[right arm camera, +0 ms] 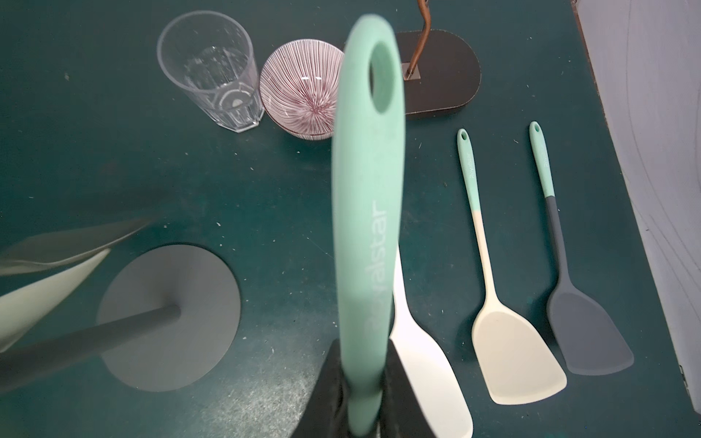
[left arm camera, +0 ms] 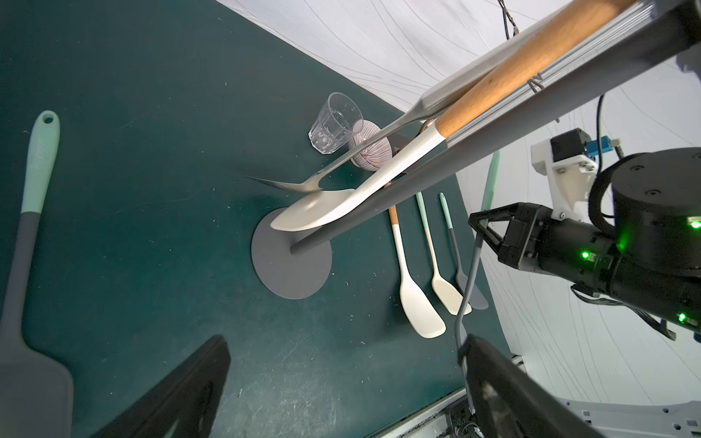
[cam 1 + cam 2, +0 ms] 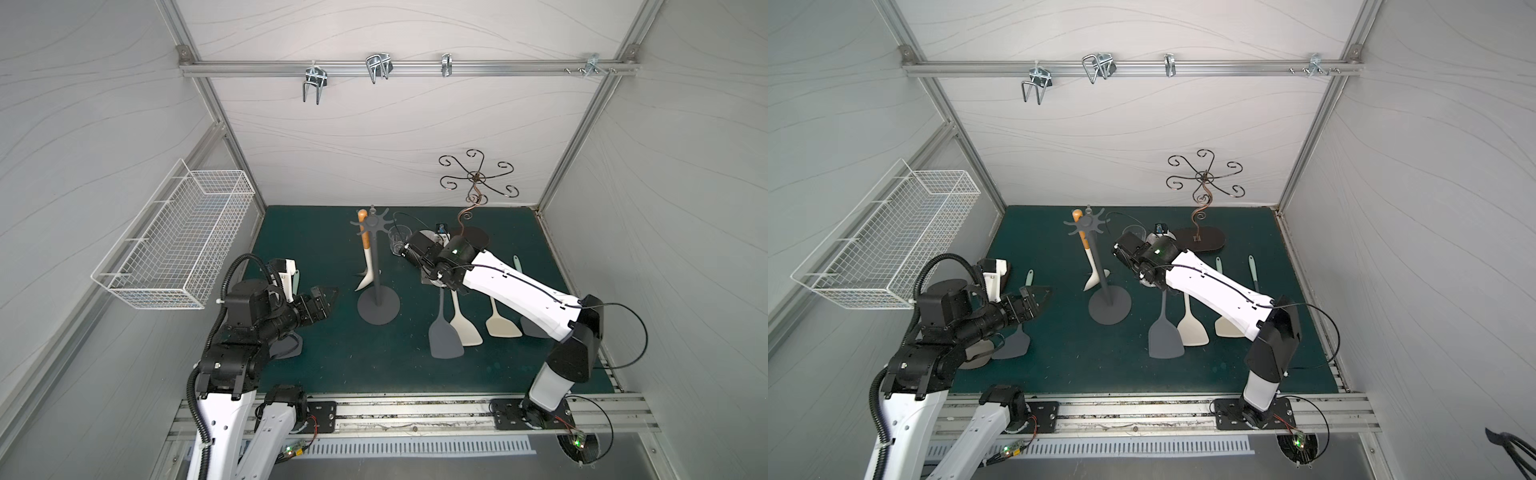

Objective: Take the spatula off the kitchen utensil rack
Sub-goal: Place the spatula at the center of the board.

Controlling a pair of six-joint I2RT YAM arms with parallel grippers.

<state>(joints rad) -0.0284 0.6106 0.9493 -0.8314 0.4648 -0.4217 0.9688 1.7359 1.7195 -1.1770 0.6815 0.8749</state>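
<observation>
Enclosure: the back wall (image 3: 395, 137) and side walls (image 3: 83, 124) are pale panels with a faint wavy line pattern, joined by aluminium frame posts (image 3: 587, 124). A horizontal aluminium rail (image 3: 415, 68) crosses the back wall high up and carries several metal hooks (image 3: 316, 83) (unevenly spaced). A white wire basket (image 3: 178, 249) is mounted on the left side wall. Floor: a dark green mat (image 3: 374, 365), flecked with small debris. Aluminium extrusions (image 3: 415, 405) edge the front. Lighting is even and diffuse.

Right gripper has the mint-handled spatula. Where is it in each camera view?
Top view: mint-handled spatula, grey blade right of the kitchen utensil rack base.
Top view: same place.
Left wrist: grey shaft clamped in the right gripper.
Right wrist: mint handle, close up, centre.
Landmark: the rack's round grey base, in all four.
</observation>
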